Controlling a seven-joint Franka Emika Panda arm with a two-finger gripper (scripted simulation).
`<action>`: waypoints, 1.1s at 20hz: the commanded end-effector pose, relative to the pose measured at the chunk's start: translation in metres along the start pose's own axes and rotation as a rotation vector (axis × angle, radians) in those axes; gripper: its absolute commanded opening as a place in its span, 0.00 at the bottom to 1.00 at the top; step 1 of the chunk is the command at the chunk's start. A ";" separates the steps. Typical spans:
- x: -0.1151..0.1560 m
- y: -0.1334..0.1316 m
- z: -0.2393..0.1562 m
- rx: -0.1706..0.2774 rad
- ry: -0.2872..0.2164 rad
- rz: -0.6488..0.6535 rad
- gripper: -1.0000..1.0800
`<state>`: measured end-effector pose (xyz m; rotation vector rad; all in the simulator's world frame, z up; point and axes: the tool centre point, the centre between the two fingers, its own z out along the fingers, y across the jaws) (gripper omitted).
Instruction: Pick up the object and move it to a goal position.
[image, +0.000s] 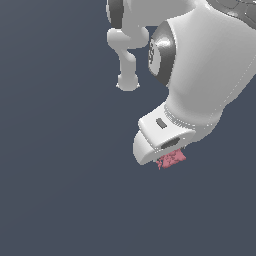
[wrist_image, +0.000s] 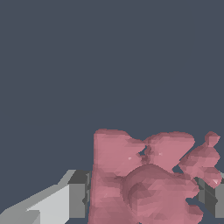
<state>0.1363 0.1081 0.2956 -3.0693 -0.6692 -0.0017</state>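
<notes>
There is one pinkish-red lumpy object (wrist_image: 148, 183), one white robot arm (image: 200, 75), and one gripper (wrist_image: 146, 194) with two fingers (wrist_image: 78, 194) visible in the wrist view. In the exterior view the object is mostly hidden under the hand, so it is probably a single chunk, not several.

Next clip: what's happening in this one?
A white Panda arm's gripper is down over a small pinkish-red lumpy chunk. In the wrist view the chunk sits between the two grey finger pads, which stand at its two sides. The exterior view shows only part of the chunk under the hand; whether it is lifted cannot be told.
</notes>
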 end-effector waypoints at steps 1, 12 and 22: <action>0.005 -0.006 -0.012 0.000 -0.001 0.001 0.00; 0.016 -0.017 -0.037 0.000 -0.001 0.001 0.00; 0.018 -0.018 -0.040 0.000 -0.001 0.001 0.00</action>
